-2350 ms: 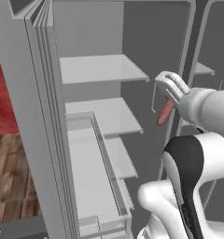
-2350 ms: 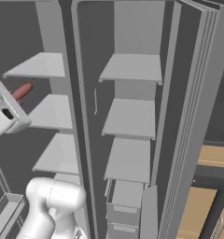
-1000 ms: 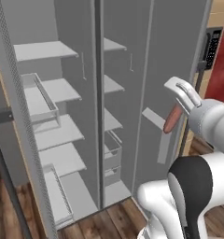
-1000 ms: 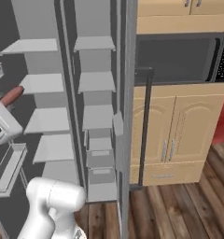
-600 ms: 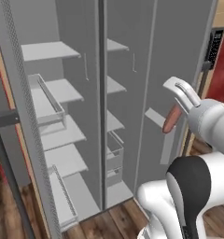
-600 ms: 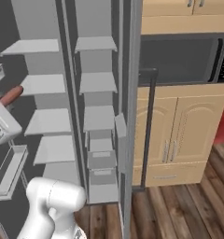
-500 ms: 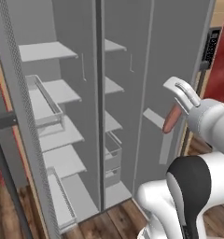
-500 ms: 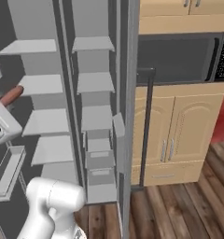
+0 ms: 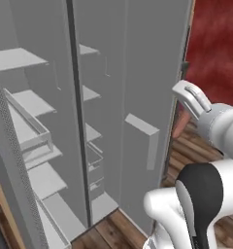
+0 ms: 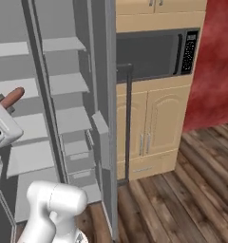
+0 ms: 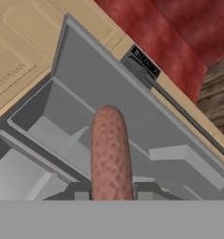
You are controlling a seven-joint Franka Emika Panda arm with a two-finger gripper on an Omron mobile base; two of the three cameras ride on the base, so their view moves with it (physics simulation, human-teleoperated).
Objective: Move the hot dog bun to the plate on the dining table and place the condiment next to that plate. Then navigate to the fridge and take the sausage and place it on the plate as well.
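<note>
Fingers (image 11: pixel 111 196) are clamped on one end of the sausage (image 11: pixel 110 154), held in the air in front of the open fridge (image 9: pixel 108 121). Its long axis runs straight out from the hand, free end pointing away, toward the fridge's open door and pale shelves (image 10: pixel 63 85).

one sausage (image 11: pixel 110 154), one fridge (image 9: pixel 104 121), one microwave (image 10: pixel 154 54).

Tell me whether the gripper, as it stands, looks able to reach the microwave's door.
Probably not. The gripper is shut on the sausage, and in the right base view the fridge's open door stands between the arm and the microwave.
</note>
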